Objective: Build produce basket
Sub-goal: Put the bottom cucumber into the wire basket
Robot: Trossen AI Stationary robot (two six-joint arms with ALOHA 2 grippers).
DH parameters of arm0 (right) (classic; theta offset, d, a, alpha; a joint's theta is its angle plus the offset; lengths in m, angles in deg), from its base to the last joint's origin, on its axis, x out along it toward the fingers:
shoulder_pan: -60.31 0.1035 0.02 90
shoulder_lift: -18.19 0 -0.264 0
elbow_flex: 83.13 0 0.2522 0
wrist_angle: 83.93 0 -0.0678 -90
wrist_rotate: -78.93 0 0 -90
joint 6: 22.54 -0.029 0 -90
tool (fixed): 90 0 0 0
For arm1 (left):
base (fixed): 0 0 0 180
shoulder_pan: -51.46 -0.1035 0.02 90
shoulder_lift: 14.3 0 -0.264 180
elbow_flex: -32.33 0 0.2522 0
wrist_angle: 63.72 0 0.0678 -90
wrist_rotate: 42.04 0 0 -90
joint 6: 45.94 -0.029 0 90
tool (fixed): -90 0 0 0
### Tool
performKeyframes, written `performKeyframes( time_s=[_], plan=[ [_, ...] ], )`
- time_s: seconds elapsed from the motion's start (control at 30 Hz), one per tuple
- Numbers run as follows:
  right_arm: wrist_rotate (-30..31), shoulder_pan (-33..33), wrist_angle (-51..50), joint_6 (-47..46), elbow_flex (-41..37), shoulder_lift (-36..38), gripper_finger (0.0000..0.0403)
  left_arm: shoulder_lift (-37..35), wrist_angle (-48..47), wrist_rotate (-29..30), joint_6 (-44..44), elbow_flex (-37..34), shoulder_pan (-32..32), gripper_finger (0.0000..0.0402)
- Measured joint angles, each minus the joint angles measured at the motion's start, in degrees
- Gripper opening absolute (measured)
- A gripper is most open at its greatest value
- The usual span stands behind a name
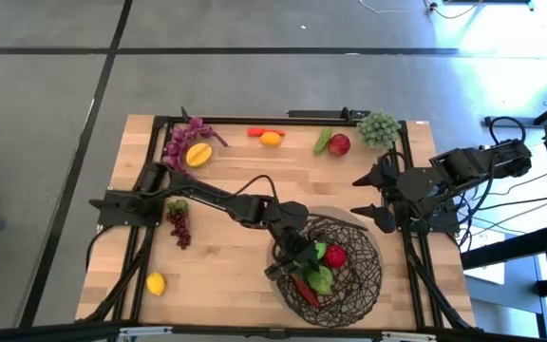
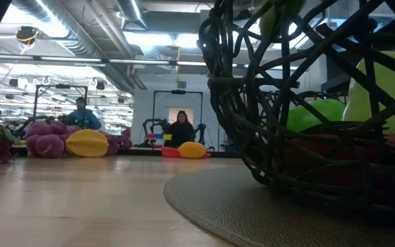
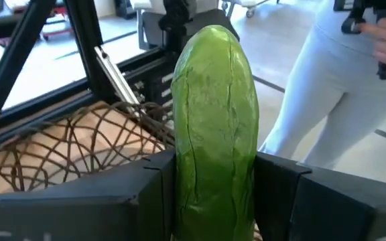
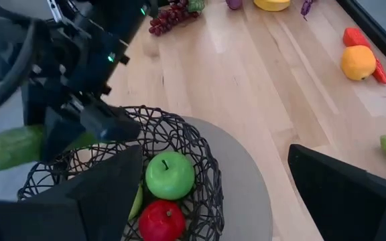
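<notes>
The basket [image 1: 345, 275], dark woven twigs, stands on a round grey mat [image 1: 354, 220] at the table's near right. Inside lie a green apple [image 4: 169, 175] and a red apple [image 4: 161, 221]. My left gripper [image 1: 295, 255] reaches over the basket's left rim and is shut on a green cucumber [image 3: 213, 127]. My right gripper [image 1: 373, 195] hangs open and holds nothing above the table's right side, beyond the basket. My left gripper pinches the cucumber's two long sides [image 3: 179, 181] between its two fingers [image 3: 139, 194]. The cucumber runs forward along the fingers and sticks out past their tips [image 4: 9, 150]. The fingers come from the table's left, slanting a little down. The cucumber is clear, above the basket's inside.
Along the far edge lie purple grapes [image 1: 183, 138], a yellow fruit [image 1: 198, 155], an orange fruit with a red chili [image 1: 269, 138], a red apple [image 1: 339, 144] and green grapes [image 1: 378, 128]. Red grapes [image 1: 179, 223] and a lemon [image 1: 156, 283] lie at the left. People stand beyond the table.
</notes>
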Motion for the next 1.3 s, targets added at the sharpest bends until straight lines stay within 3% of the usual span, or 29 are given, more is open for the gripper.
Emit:
performKeyframes(
  time_s=[0.37, 0.5, 0.6, 0.73, 1.3],
  plan=[
    [0.04, 0.00, -0.02, 1.50, 0.00, 0.00, 0.0365, 5.74, -0.14, 1.06, -7.36, -0.02, 0.05, 0.0118],
    [0.05, 0.00, -0.04, 1.51, 0.00, 0.00, 0.0365, 6.00, -0.64, 3.36, -12.07, -0.02, 0.25, 0.0118],
    [0.05, 0.00, -0.06, 1.61, 0.00, 0.00, 0.0365, 6.00, -1.98, 8.26, -14.52, -0.02, 0.50, 0.0118],
    [0.05, 0.00, -0.07, 1.71, 0.00, 0.00, 0.0365, 6.02, -3.23, 13.97, -14.23, -0.02, 0.73, 0.0119],
    [0.17, -0.01, -0.07, 1.45, 0.00, 0.00, 0.0365, 6.02, -6.06, 18.67, -11.20, -0.02, 3.09, 0.0143]
  ],
)
